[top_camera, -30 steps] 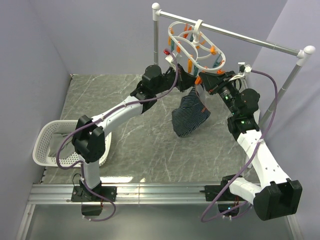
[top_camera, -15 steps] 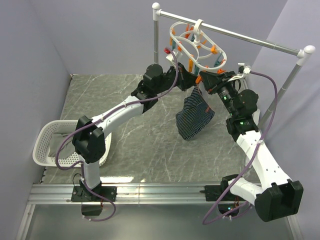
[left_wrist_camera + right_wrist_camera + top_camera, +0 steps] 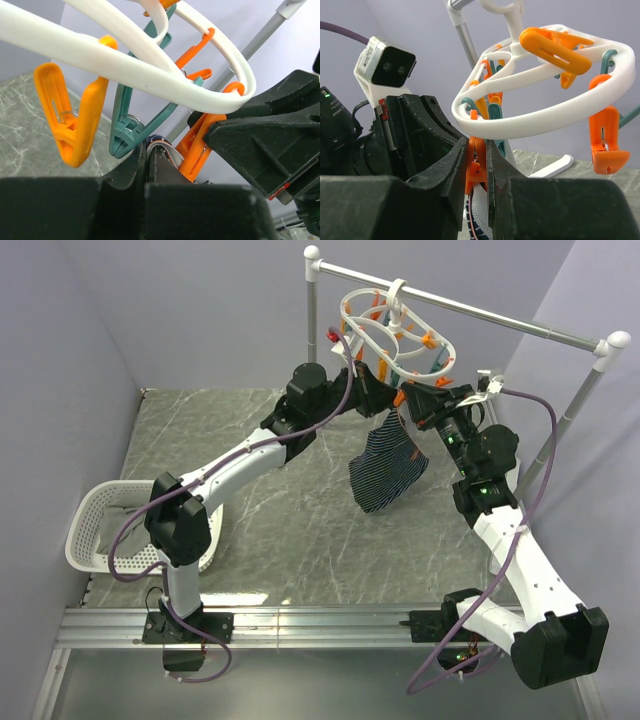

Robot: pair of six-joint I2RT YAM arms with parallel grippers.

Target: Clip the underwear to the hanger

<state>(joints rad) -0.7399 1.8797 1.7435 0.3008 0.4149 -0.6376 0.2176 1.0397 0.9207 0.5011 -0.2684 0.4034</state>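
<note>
While the left gripper (image 3: 148, 153), nearest in its own wrist view, was closed tight on a small fold of the underwear (image 3: 385, 475), the rest of the garment hung down from that pinch over the table. Just beside the fold, on the right arm's side and all but touching it, stood the orange peg (image 3: 196, 147), its long axis near upright and leaning a little. The right gripper (image 3: 476, 161) was narrowed onto this peg, squeezing its sides. The cloth thus lay next to the peg's lower end, not visibly within its mouth, and whether that mouth was parted could not be told. Both arms were equally close. Beyond, the peg dangled from the hanger (image 3: 535, 125), which was hooked on the grey rail (image 3: 500, 318).
</note>
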